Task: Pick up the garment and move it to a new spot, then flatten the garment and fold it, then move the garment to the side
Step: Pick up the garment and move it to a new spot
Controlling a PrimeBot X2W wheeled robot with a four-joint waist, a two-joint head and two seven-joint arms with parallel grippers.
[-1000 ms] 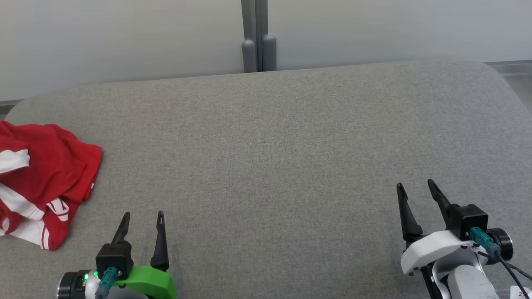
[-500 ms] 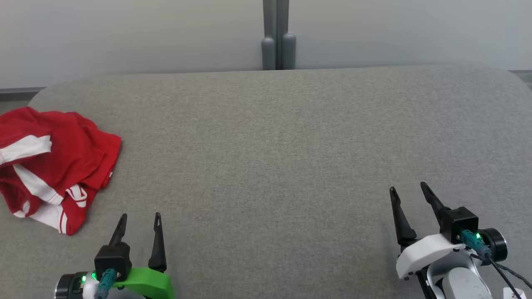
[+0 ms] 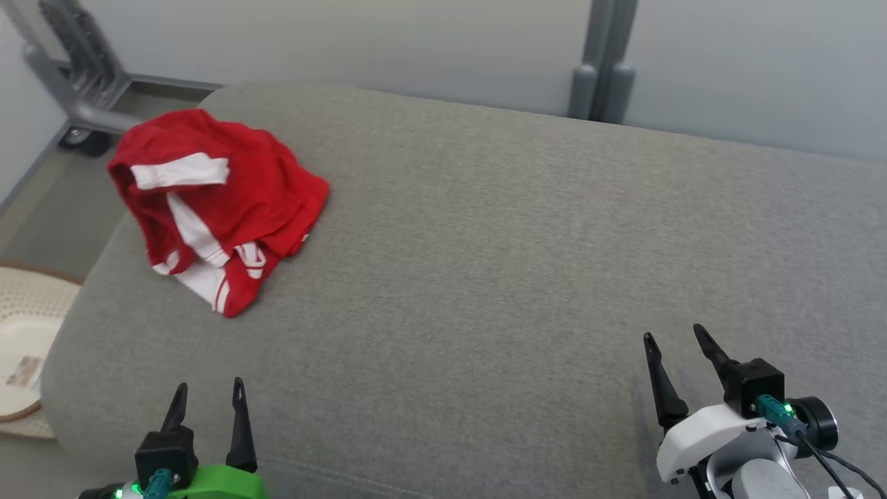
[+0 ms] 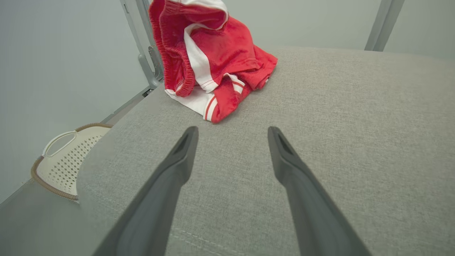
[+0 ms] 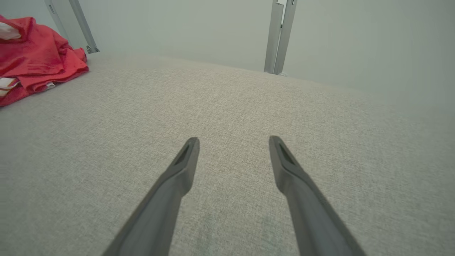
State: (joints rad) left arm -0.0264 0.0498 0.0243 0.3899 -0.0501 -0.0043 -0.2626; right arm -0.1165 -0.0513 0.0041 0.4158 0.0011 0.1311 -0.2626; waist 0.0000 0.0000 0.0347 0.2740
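Note:
The garment [image 3: 222, 194] is a crumpled red piece with white stripes and a white band, lying near the far left corner of the grey padded surface [image 3: 499, 263]. In the left wrist view the garment [image 4: 217, 60] sits a short way ahead of the open fingers. My left gripper [image 3: 208, 396] is at the lower left, open and empty, well short of the garment. My right gripper [image 3: 672, 339] is at the lower right, open and empty, far from it. From the right wrist, the garment [image 5: 35, 60] is at the far left and the right gripper [image 5: 233, 142] stands over bare fabric.
A cream perforated basket [image 3: 28, 326] stands on the floor beyond the surface's left edge, also in the left wrist view as the basket [image 4: 67, 156]. Grey posts [image 3: 603, 76] rise behind the far edge, and a grey wheeled frame [image 3: 76, 76] stands at the back left.
The head camera has turned left, so the garment now sits further right and higher in the picture and the basket has come into view. Both grippers stay open.

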